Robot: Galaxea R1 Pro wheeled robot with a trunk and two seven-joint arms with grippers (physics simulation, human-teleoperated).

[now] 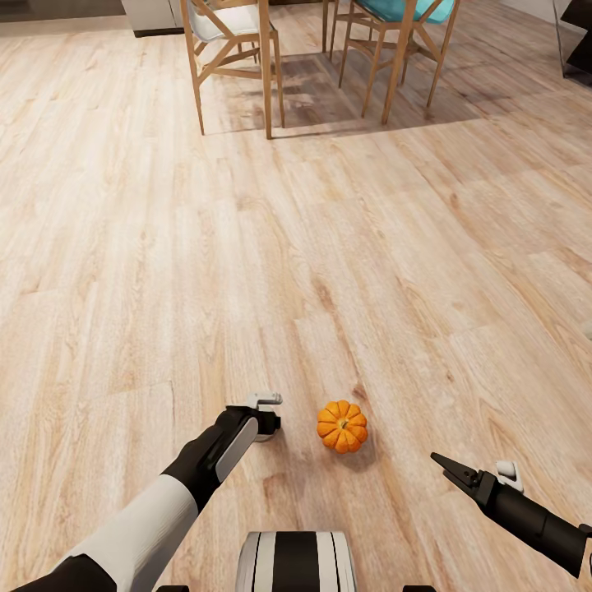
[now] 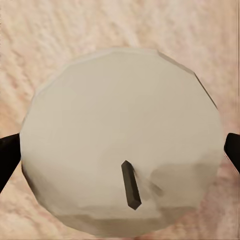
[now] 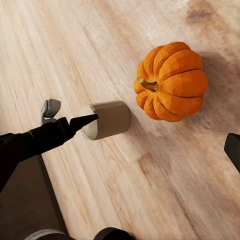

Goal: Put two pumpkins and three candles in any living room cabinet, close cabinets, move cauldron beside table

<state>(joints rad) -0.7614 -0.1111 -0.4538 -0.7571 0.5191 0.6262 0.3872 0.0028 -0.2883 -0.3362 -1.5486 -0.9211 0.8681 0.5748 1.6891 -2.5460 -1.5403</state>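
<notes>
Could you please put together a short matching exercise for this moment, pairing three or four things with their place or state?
Things:
1. pumpkin
2. candle
3. right gripper
4. chairs

Places or states:
A. between the left gripper's fingers, wick toward the camera
B. far across the floor
C. on the floor between the two arms
D. open, holding nothing

Pairs: 1-C, 2-A, 3-D, 4-B

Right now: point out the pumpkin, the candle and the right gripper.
pumpkin [image 1: 342, 426], head view, ribbed top beside stem.
candle [image 2: 120, 145], left wrist view, flat top face.
right gripper [image 1: 448, 467], head view, between its dark fingertips.
</notes>
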